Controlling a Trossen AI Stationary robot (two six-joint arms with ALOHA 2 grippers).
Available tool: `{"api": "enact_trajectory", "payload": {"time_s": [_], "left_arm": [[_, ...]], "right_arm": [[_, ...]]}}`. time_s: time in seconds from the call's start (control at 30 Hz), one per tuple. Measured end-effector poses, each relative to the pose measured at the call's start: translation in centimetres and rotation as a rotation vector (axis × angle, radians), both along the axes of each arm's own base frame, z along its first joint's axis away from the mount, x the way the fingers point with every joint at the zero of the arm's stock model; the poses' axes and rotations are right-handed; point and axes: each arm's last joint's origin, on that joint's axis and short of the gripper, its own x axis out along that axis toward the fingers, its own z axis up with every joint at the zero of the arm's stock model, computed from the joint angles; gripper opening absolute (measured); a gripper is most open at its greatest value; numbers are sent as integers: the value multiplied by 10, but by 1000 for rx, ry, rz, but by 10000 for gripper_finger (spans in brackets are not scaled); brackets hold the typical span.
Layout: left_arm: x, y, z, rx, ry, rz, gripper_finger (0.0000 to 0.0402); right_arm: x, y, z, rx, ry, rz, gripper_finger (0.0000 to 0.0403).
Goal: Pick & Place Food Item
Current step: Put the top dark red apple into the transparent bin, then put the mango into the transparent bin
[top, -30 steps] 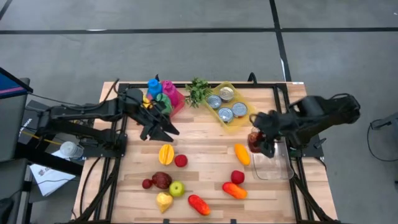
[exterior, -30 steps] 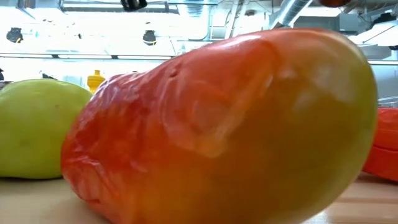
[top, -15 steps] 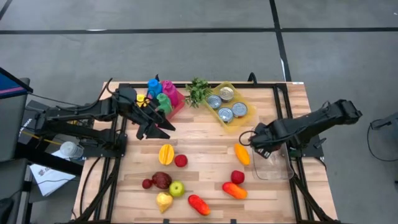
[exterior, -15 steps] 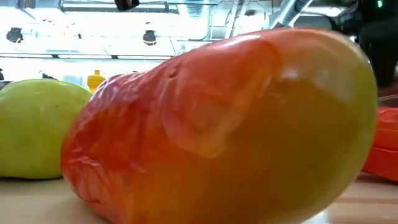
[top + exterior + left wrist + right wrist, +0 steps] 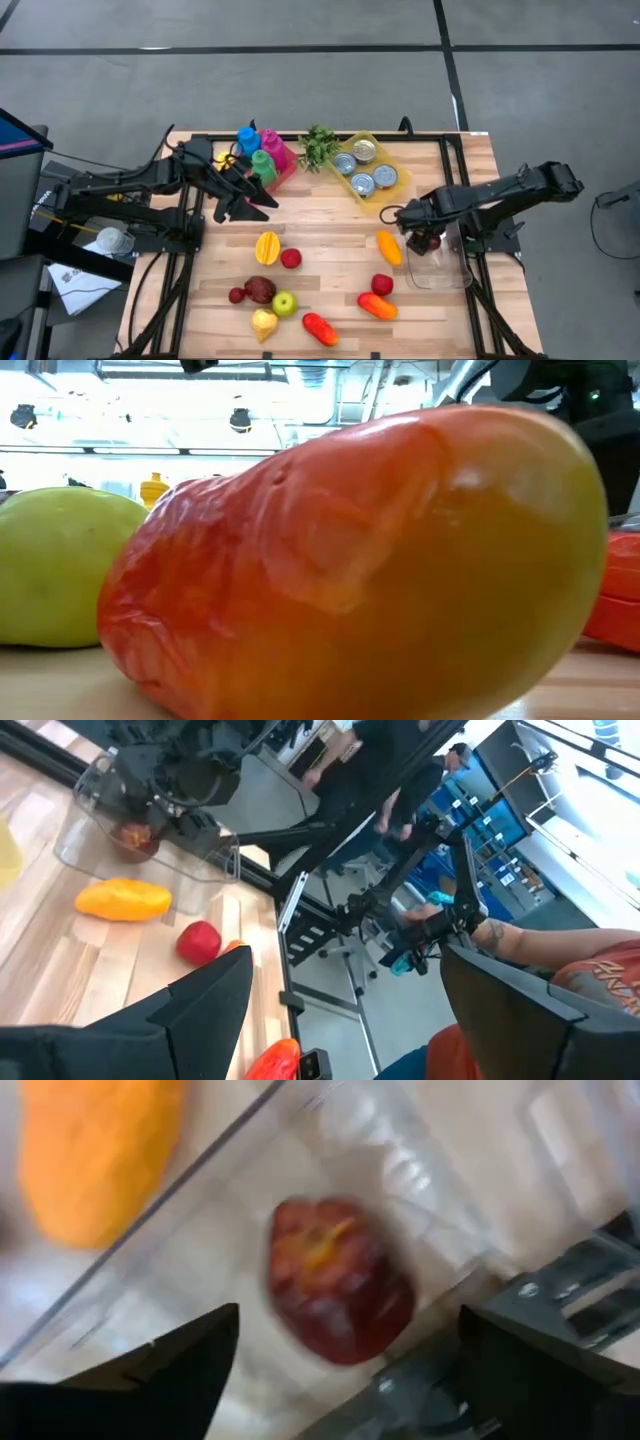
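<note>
The right gripper [image 5: 424, 228] was held at centre right of the high view, over the upper end of the clear container [image 5: 452, 270], its arm stretched in from the right edge. Its fingers [image 5: 130, 1380] were spread apart and empty in the right wrist view. Below them the dark red fruit [image 5: 338, 1280] lay inside the container near one wall; its long axis could not be told. An orange fruit [image 5: 389, 247] lay just outside, to the left. The left gripper [image 5: 252, 200] waited at upper left, its fingers apart.
</note>
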Motion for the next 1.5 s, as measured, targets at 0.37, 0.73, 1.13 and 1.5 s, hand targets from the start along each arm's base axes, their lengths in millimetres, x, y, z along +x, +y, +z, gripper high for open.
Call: {"api": "enact_trajectory", "payload": {"time_s": [0.37,0.73,1.13,1.5], "left_arm": [[-16,-2,7,0,-20,-2,312],[-29,-4,11,2,-31,0,312],[-39,-6,11,28,-28,-7,312],[-39,-6,7,23,11,-7,312]], "right_arm": [[37,1,66,89,-228,19,395],[129,-1,30,80,35,180,388],[165,-16,-38,149,161,144,388],[154,-19,-71,228,269,105,385]]}}
